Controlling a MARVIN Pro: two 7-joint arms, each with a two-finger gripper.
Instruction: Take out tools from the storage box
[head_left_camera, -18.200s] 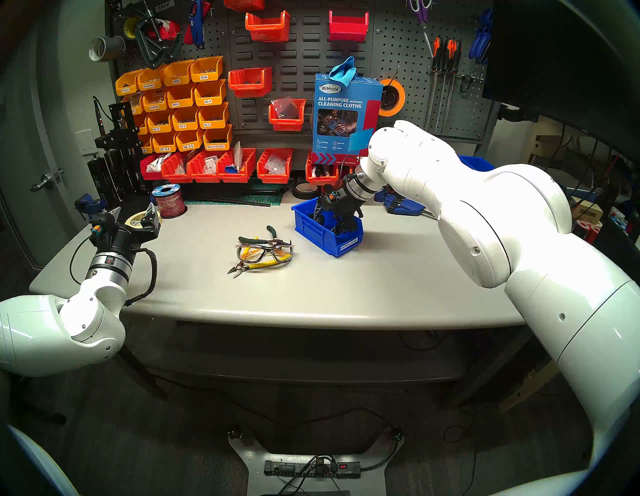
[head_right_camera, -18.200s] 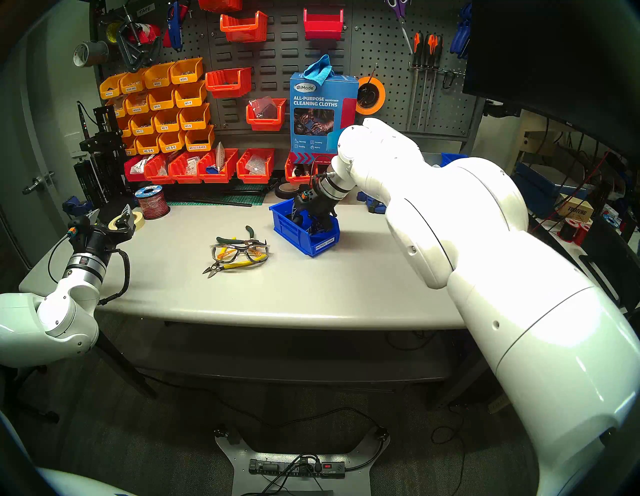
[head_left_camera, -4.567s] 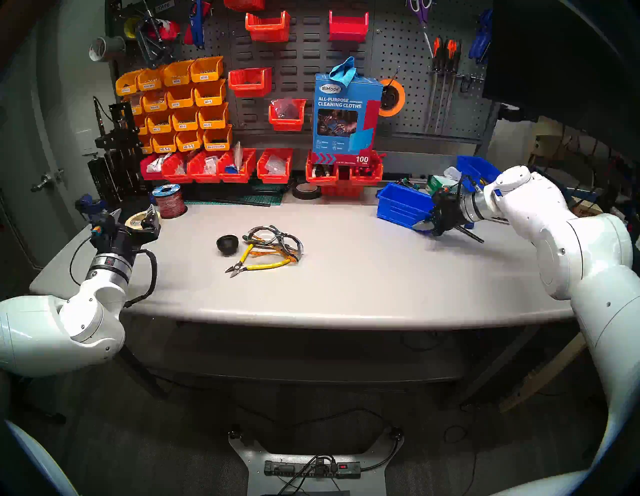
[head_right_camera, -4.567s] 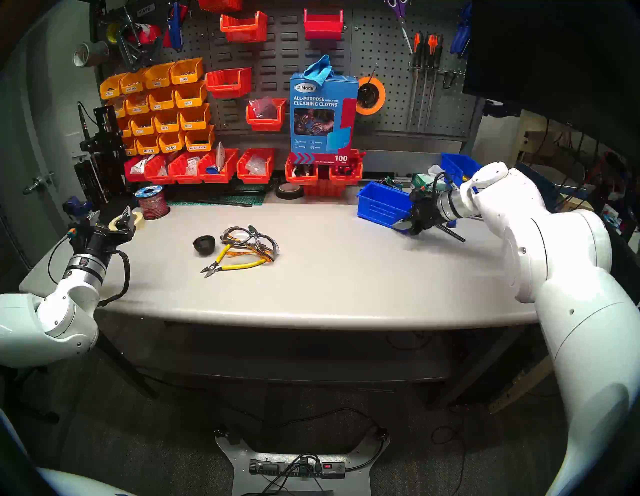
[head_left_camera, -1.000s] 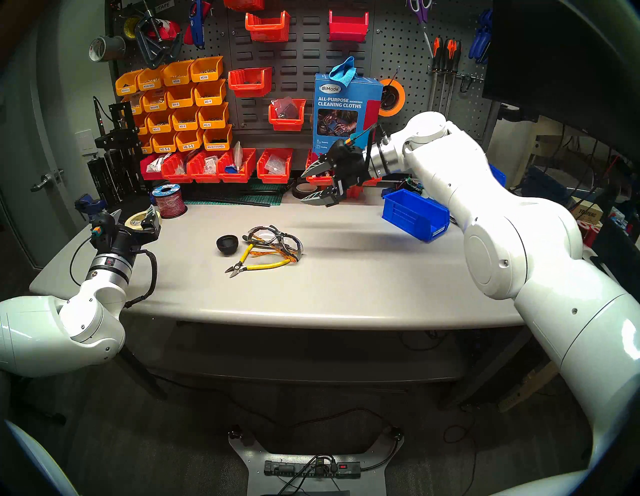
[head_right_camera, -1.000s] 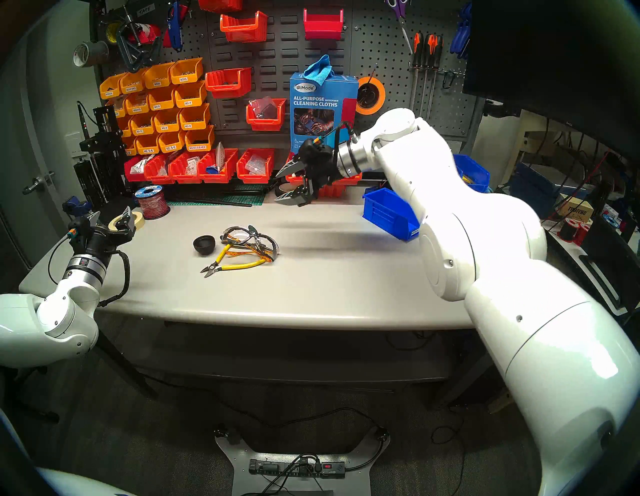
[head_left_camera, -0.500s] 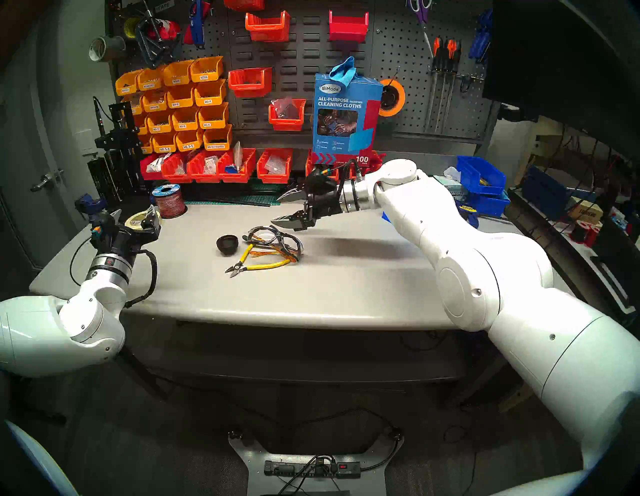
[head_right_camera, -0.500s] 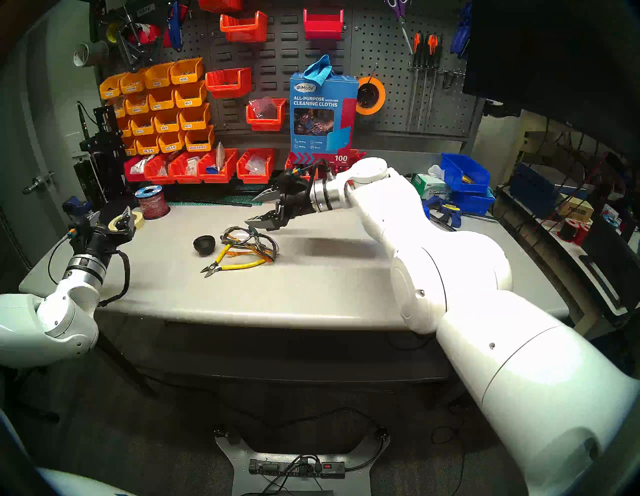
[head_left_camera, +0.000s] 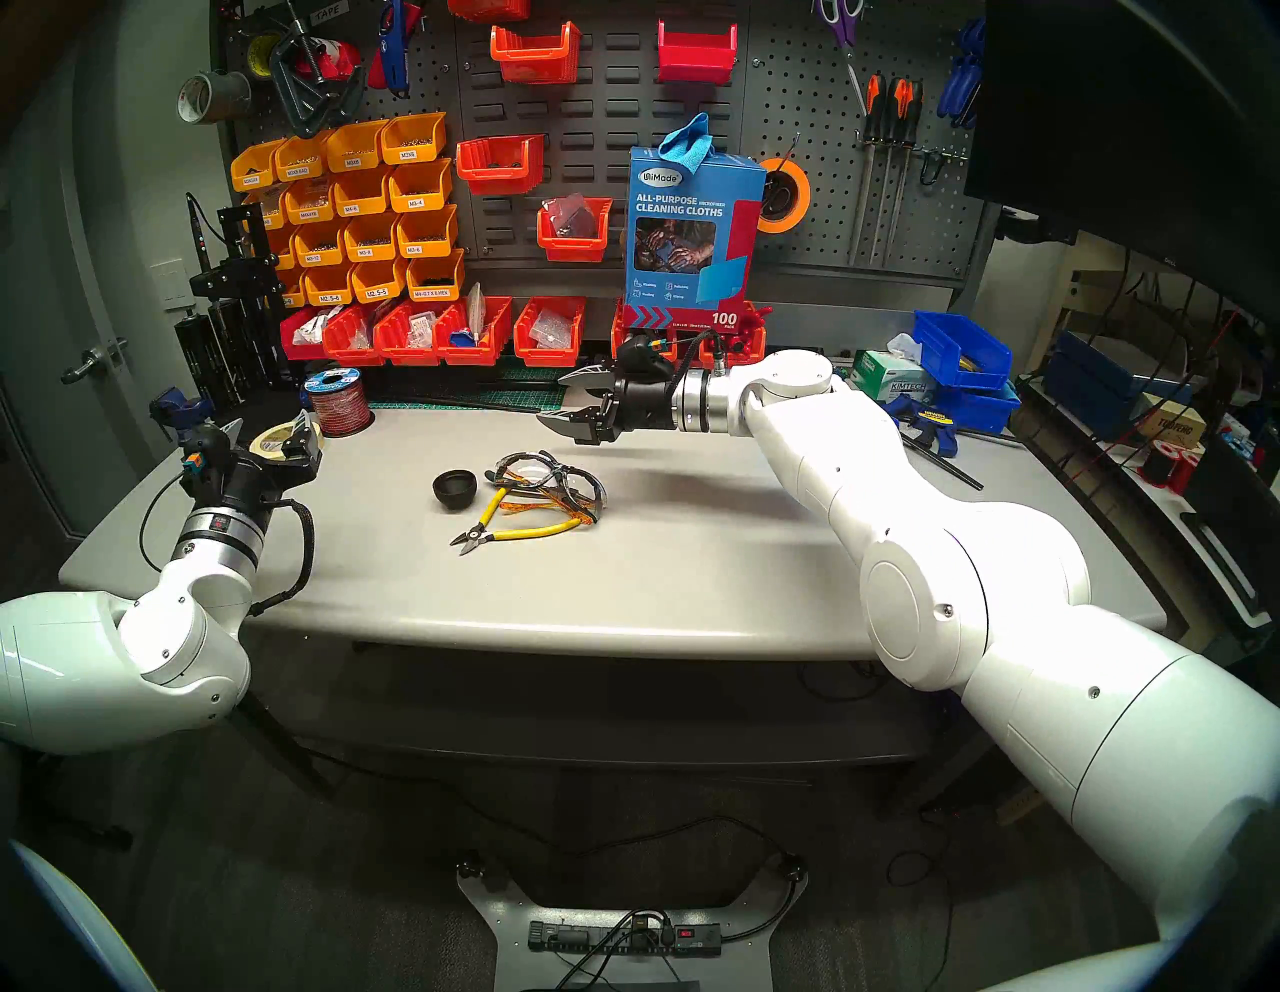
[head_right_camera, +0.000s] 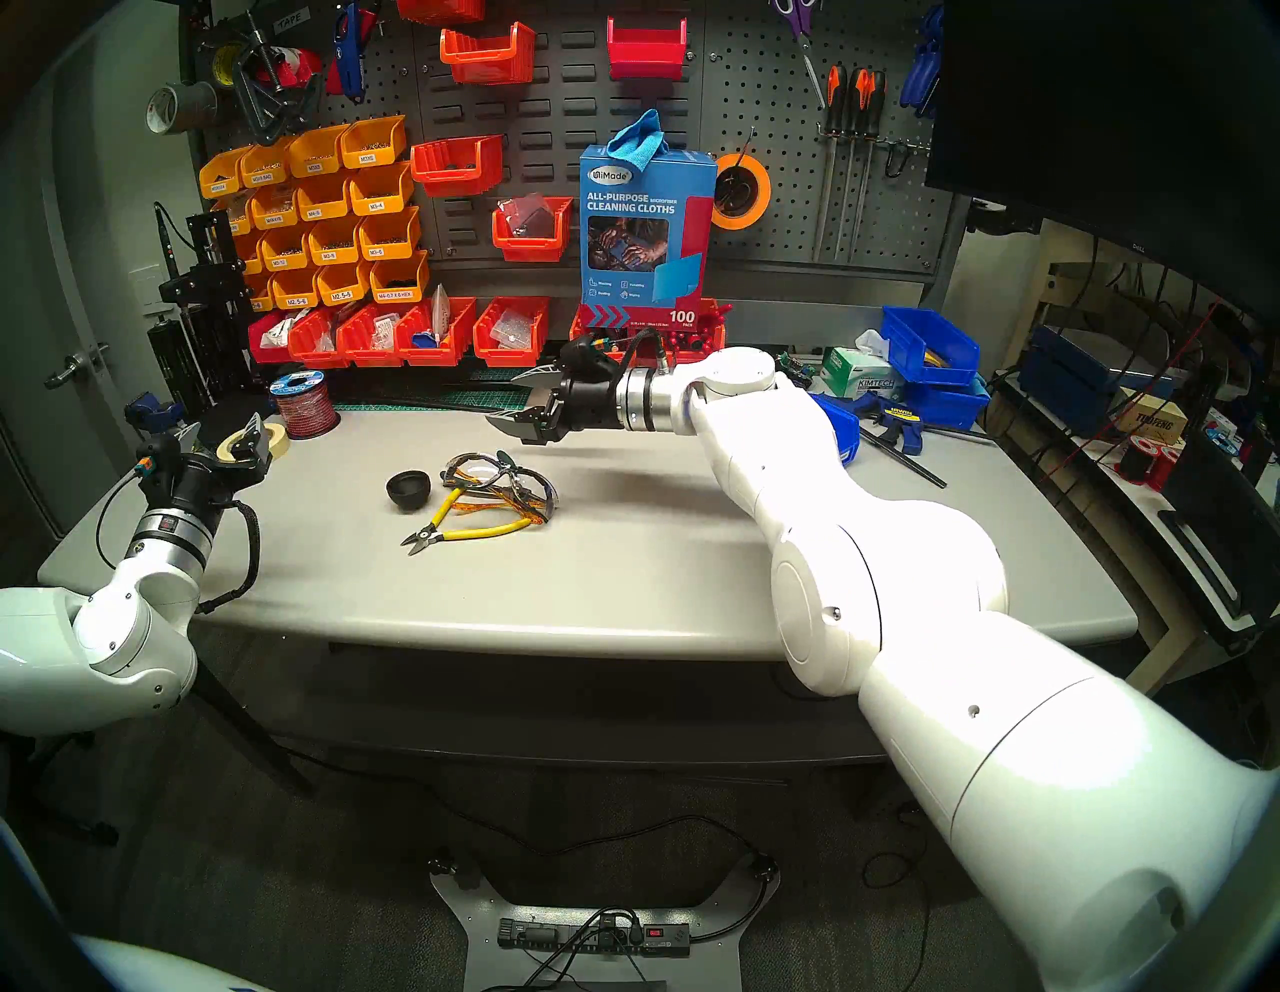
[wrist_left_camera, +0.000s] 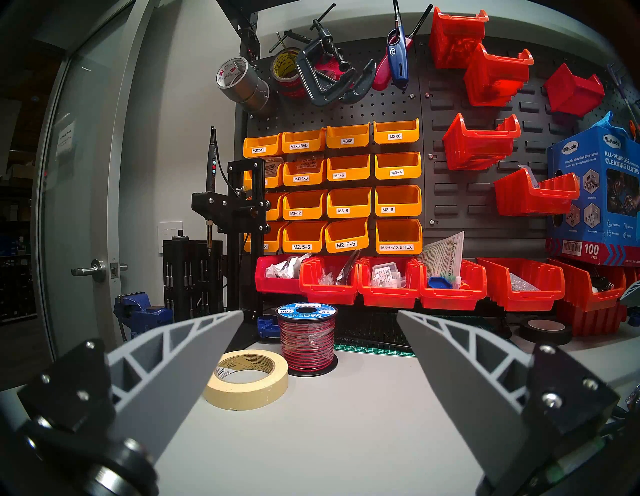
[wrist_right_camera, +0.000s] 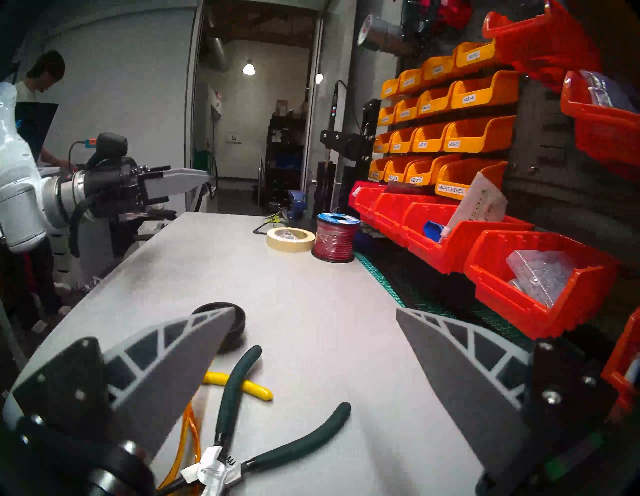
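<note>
Your right hand hangs above the tabletop at centre frame in the head view, pointing toward the left edge, fingers spread wide and gripping nothing. Just below it lie the clear safety glasses, tangled over the dark green-handled pliers and the yellow-handled cutters; the small black cup sits just left of that pile. Your left hand waits at the left edge near the masking tape roll, also open and empty. The blue storage box shows only as a sliver behind your right forearm, at right of centre.
</note>
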